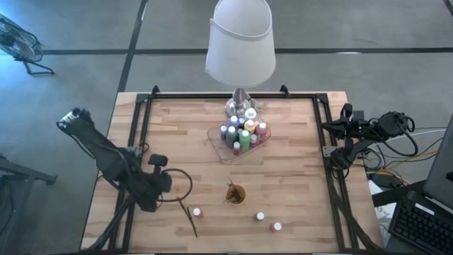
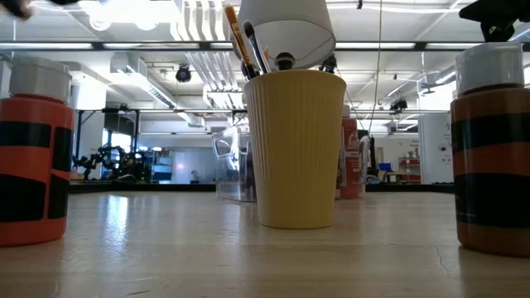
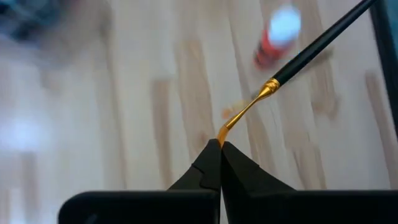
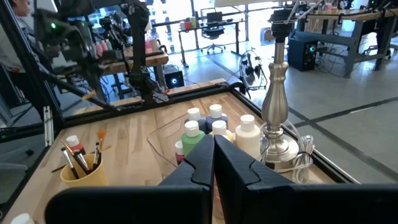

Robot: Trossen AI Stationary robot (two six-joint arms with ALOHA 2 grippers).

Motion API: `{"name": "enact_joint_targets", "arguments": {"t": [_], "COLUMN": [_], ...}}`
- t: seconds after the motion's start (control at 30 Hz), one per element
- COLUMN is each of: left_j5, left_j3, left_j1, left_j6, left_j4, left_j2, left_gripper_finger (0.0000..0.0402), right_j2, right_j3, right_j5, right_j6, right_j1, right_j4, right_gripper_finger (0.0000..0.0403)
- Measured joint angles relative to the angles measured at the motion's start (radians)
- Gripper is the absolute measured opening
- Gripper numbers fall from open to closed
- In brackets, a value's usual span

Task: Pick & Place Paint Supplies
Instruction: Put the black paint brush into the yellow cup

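Left wrist view: brush point(image 3: 311, 53) (bristle-end pinched) slants away from left claw point(image 3: 219, 146).

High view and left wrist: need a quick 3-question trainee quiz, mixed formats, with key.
1. True or false: the left gripper has its fingers spread wide apart.
2. How many paint bottles stand loose on the wood, outside the clear tray? A) one B) three C) six
3. Short answer: what tall thing stands at the far edge, just behind the tray?

Key
1. False. The fingers are shut, pinching the bristle tip of a brush.
2. B.
3. The lamp.
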Motion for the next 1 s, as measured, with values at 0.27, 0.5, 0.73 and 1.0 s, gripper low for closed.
{"name": "enact_joint_targets", "arguments": {"t": [0.27,0.5,0.73,1.0], "left_j5": [-0.303,-0.614,-0.687,-0.833], "left_j3": [0.146,0.156,0.154,0.174], "left_j1": [0.000,0.023,0.094,0.174], "left_j6": [0.195,0.718,1.137,1.316], "left_j4": [0.048,0.371,0.710,0.745], "left_j2": [0.013,0.062,0.189,0.327], "left_gripper_finger": [0.0000,0.0000,0.0000,0.0000], "right_j2": [0.000,0.000,0.000,0.000], "right_j3": [0.000,0.000,0.000,0.000], "right_j5": [0.000,0.000,0.000,0.000], "right_j6": [0.000,0.000,0.000,0.000], "right_j1": [0.000,0.000,0.000,0.000], "right_j4": [0.000,0.000,0.000,0.000], "right_gripper_finger": [0.0008,0.0008,0.0008,0.0008]}}
